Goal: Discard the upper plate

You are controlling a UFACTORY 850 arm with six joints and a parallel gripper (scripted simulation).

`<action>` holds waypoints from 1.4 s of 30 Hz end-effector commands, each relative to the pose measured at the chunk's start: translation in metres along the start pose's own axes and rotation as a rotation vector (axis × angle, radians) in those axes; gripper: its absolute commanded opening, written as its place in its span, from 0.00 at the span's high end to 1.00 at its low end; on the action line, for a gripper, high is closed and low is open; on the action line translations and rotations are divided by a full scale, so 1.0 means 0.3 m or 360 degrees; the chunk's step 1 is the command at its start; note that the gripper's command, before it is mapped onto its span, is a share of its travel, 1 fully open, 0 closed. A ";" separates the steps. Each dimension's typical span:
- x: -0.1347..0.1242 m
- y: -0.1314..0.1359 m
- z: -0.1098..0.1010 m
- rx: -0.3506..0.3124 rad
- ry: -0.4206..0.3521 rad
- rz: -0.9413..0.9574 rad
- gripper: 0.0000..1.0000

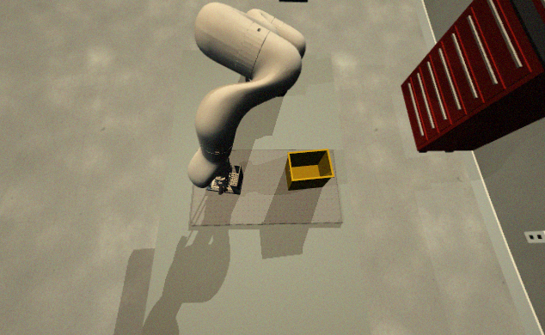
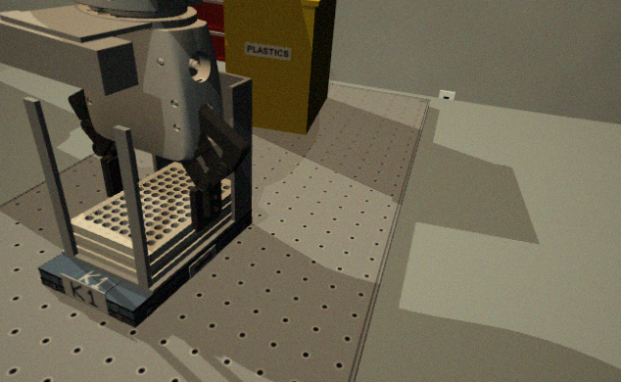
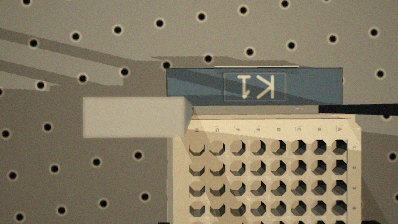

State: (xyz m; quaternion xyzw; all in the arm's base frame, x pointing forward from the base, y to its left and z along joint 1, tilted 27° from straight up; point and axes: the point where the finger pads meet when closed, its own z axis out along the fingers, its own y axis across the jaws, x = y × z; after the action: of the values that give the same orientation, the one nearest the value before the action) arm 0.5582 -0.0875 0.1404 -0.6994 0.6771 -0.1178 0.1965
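Stack rack K1 (image 2: pixel 86 289) (image 1: pixel 235 178) (image 3: pixel 200 86) stands on the perforated board and holds two cream 96-well plates stacked. The upper plate (image 2: pixel 133 215) (image 3: pixel 265 170) lies on the lower plate (image 2: pixel 100 256), of which only the edge shows. My gripper (image 2: pixel 160 191) is open and has come down into the rack. One dark finger stands at each long side of the upper plate, at its level. I cannot tell if the fingers touch it. The yellow plastics bin W1 (image 2: pixel 275 88) (image 1: pixel 308 182) stands upright and empty to the right of the rack.
The rack's thin grey posts (image 2: pixel 128 206) (image 3: pixel 132 117) and its dark back wall (image 2: pixel 242 147) stand close around the gripper. The perforated board (image 2: pixel 290 274) (image 1: pixel 276 210) ends just past the bin. A red drawer cabinet (image 1: pixel 482 73) stands far off to the right.
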 end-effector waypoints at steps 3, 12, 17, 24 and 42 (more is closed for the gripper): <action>0.001 -0.003 -0.001 0.0003 0.0001 0.0000 0.00; 0.001 -0.002 -0.003 0.0003 0.0001 0.0000 1.00; 0.001 -0.002 -0.003 0.0003 0.0001 0.0000 1.00; 0.001 -0.002 -0.003 0.0003 0.0001 0.0000 1.00; 0.001 -0.002 -0.003 0.0003 0.0001 0.0000 1.00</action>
State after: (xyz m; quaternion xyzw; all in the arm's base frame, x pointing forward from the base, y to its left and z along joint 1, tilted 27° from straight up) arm 0.5579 -0.0875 0.1408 -0.6994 0.6770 -0.1179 0.1966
